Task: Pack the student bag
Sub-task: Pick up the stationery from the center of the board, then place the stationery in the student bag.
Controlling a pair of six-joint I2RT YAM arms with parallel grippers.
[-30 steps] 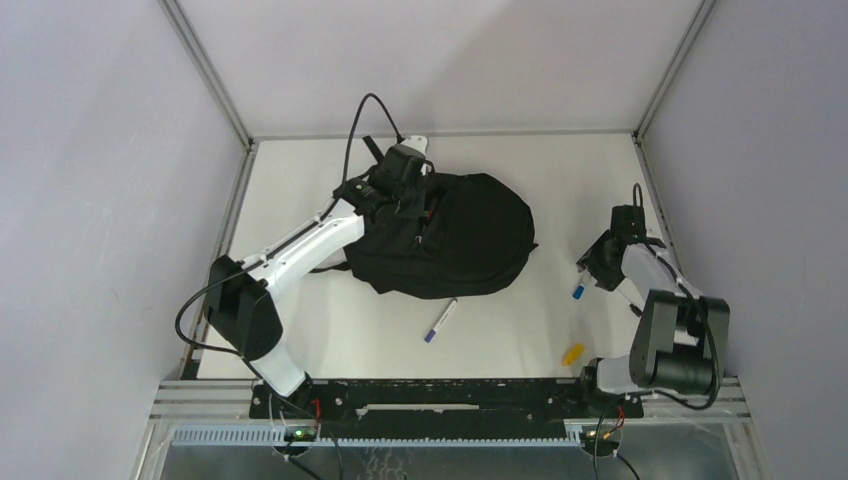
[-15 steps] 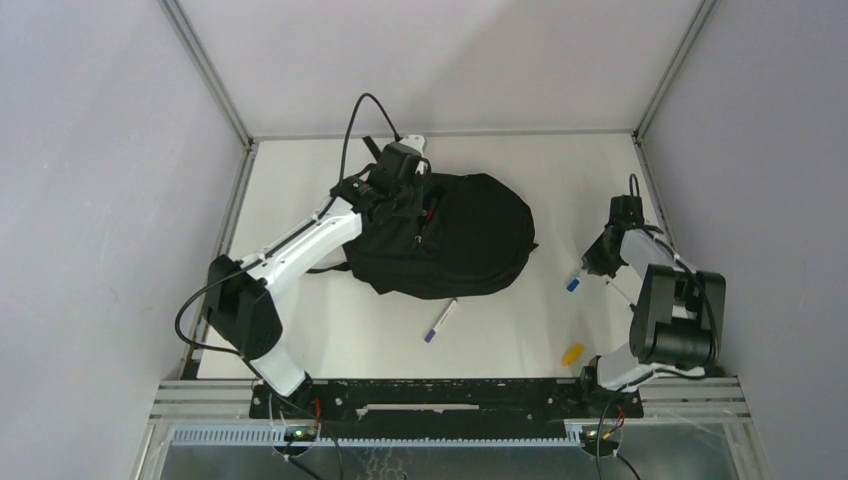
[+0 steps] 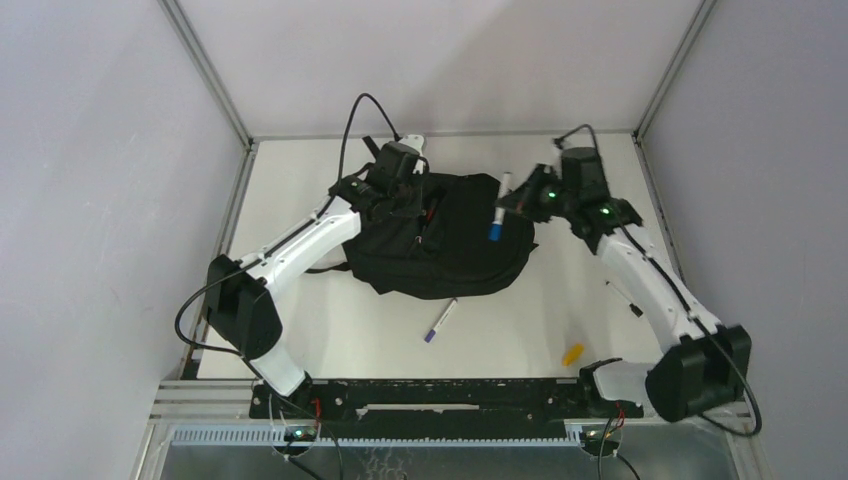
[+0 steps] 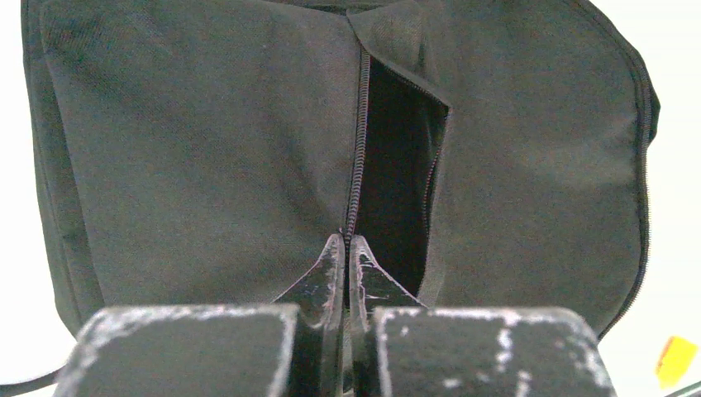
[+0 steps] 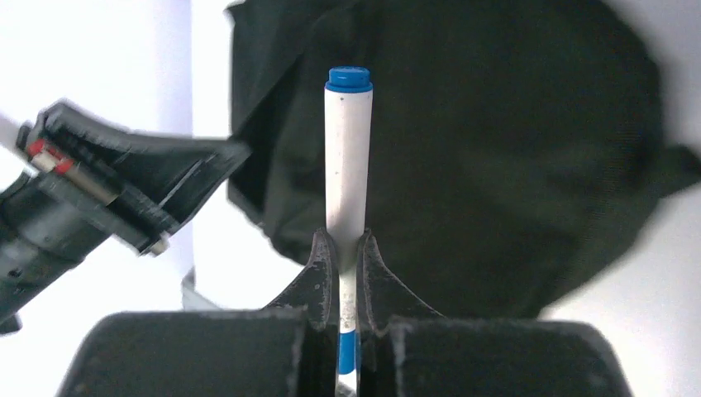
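Note:
The student bag (image 3: 455, 245), a soft black backpack, lies at the middle back of the table. Its zip pocket gapes open as a dark slit (image 4: 401, 174). My left gripper (image 3: 408, 200) (image 4: 345, 241) is shut on the zip edge at the near end of that slit. Above the bag's right part, my right gripper (image 3: 512, 203) (image 5: 347, 241) is shut on a white marker with a blue cap (image 3: 497, 212) (image 5: 347, 157). The marker's cap points away from the fingers, with black fabric beneath it.
A second pen with a dark blue cap (image 3: 440, 321) lies on the table just in front of the bag. A small yellow object (image 3: 572, 353) (image 4: 674, 361) sits near the right arm's base. The left arm (image 5: 107, 198) shows close on the left in the right wrist view.
The right gripper closed on the marker at the table's right side, lifted it and swung it up and left over the bag. The left gripper kept its hold on the zip edge.

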